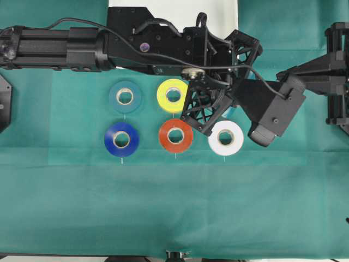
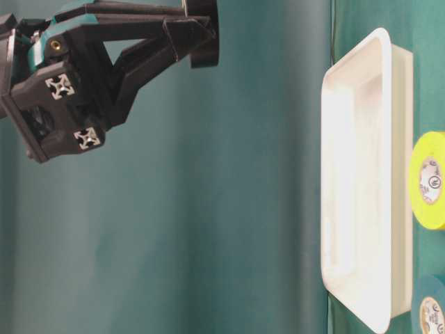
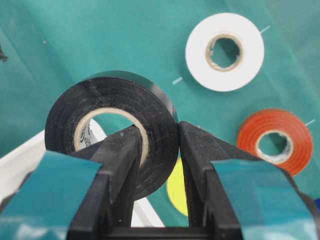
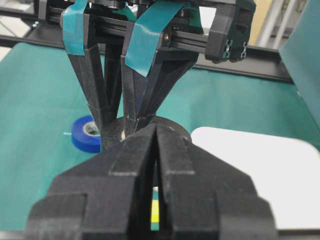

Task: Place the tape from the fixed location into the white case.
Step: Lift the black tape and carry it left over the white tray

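Note:
The tape (image 3: 107,125), a black roll with a pale core, hangs high above the cloth in my left gripper (image 3: 157,131). That gripper is shut on the tape's wall, one finger through the core and the other outside. The table-level view shows the same grip (image 2: 189,33) far off the table. The white case (image 2: 361,181) lies empty at the back; its corner (image 3: 17,162) shows behind the tape. My right gripper (image 4: 156,129) is shut, with its tips just in front of the held tape (image 4: 172,125). In the overhead view the arms hide the tape.
Several rolls lie flat on the green cloth in two rows: teal (image 1: 125,96), yellow (image 1: 173,94), blue (image 1: 121,139), orange (image 1: 175,136) and white (image 1: 226,137). My left arm crowds the space above the yellow and white rolls. The case's edge (image 1: 174,3) shows at the back.

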Controlling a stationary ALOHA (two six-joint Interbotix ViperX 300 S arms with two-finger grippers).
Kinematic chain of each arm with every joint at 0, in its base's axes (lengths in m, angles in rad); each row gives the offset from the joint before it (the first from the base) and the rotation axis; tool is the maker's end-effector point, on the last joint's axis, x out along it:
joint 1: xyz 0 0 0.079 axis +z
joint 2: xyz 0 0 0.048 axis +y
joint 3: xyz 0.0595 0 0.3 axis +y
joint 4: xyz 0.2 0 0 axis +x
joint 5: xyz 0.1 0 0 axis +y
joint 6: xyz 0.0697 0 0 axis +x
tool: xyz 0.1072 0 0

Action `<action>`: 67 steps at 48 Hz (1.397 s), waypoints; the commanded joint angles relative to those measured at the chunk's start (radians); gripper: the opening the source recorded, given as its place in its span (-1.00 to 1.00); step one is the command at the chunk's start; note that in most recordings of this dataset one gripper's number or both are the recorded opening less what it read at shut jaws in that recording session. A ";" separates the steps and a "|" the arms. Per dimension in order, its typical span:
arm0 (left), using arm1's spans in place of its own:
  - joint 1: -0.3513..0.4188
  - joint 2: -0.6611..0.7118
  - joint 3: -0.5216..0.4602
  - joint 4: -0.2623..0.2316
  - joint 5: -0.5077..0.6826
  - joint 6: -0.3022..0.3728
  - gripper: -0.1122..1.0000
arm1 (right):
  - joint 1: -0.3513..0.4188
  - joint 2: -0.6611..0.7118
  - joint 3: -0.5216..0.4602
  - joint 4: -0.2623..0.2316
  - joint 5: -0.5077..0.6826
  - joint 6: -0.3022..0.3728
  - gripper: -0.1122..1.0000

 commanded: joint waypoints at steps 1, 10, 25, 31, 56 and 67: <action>0.002 -0.058 -0.026 0.000 -0.008 -0.002 -0.40 | 0.002 0.005 -0.023 0.002 -0.006 0.000 -0.80; 0.037 -0.061 -0.021 0.000 -0.008 -0.002 -0.40 | 0.002 0.005 -0.023 0.002 -0.006 0.000 -0.80; 0.106 -0.064 -0.023 -0.002 -0.015 -0.002 -0.40 | 0.002 0.005 -0.025 0.003 -0.006 0.000 -0.80; 0.143 -0.064 -0.026 0.000 -0.015 -0.002 -0.40 | 0.002 0.005 -0.025 0.003 -0.006 0.000 -0.80; 0.229 -0.072 -0.021 -0.002 -0.025 -0.002 -0.40 | 0.002 0.005 -0.028 0.003 -0.005 0.000 -0.80; 0.229 -0.072 -0.017 -0.002 -0.025 -0.002 -0.40 | 0.002 0.005 -0.028 0.002 -0.005 0.000 -0.80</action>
